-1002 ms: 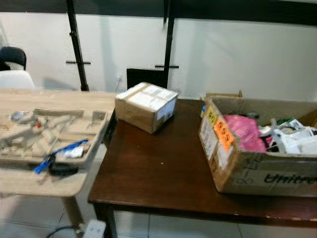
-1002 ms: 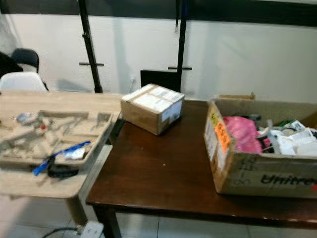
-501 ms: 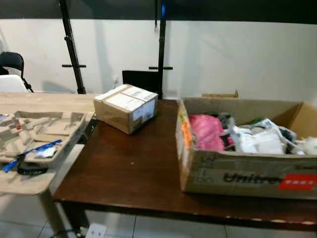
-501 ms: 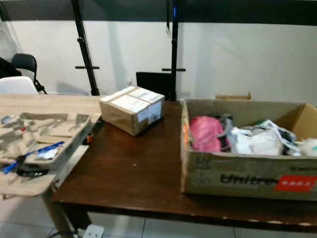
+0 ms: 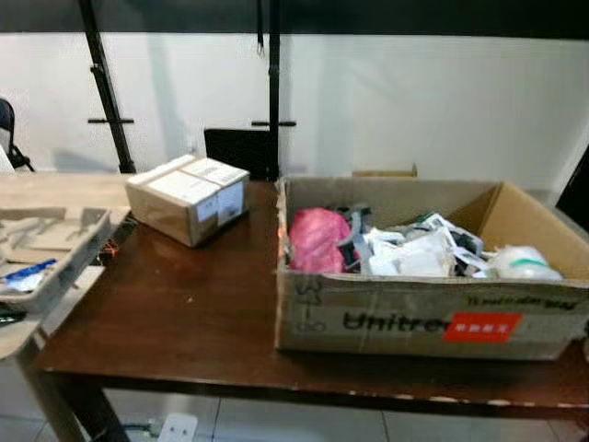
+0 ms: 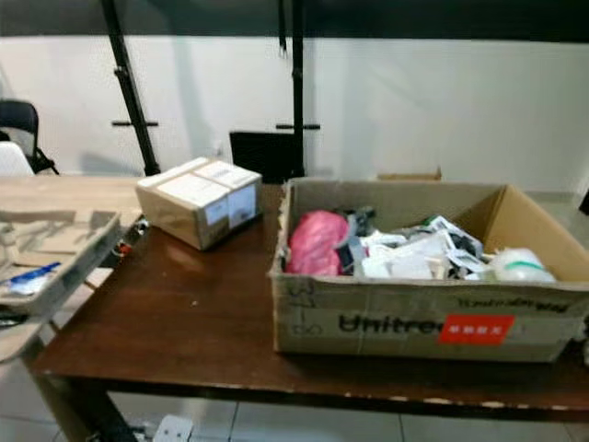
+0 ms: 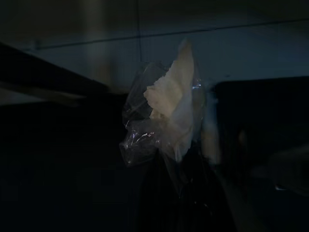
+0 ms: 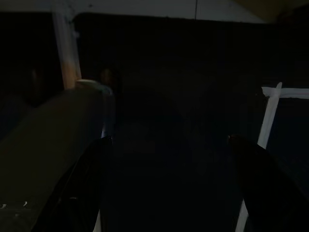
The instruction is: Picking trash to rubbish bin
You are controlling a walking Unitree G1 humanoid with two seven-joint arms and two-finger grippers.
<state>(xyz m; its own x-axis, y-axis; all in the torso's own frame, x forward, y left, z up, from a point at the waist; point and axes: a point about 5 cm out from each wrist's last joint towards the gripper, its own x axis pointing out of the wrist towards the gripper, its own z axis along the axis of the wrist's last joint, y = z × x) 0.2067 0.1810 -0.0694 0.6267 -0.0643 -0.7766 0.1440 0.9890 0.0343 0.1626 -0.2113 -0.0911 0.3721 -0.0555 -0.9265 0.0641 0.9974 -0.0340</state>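
Left end effector (image 7: 181, 159): closed on a crumpled wad of clear plastic wrap with white paper inside (image 7: 166, 116); the wad sticks up just past the dark fingertips, against a very dark, shaded background. Wrap is glossy, creased, with small highlights; the paper is pale cream and folded to a point. Right end effector (image 8: 171, 159): fingers spread wide apart, one black finger (image 8: 89, 183) on each side of the frame, nothing between them or touching them; beyond them dim dark surfaces, pale strips and a large greyish rounded shape at left can be made out. Head views show the scene in front, which the wrist cameras do not: a dark brown tabletop (image 5: 184, 313) carrying a large open cardboard box (image 5: 423, 322) printed with black lettering and a red label. The box holds mixed trash: a pink bag (image 5: 317, 239) at one end, white wrappers and paper (image 5: 414, 253) in the middle, a pale rounded item (image 5: 525, 262) at the far end. A small taped carton (image 5: 187, 196) sits on the same tabletop, well apart from the big box. Beside it stands a lighter wooden tabletop with a moulded pulp tray (image 5: 46, 253). Black stand poles (image 5: 101, 87) rise against the white wall behind.
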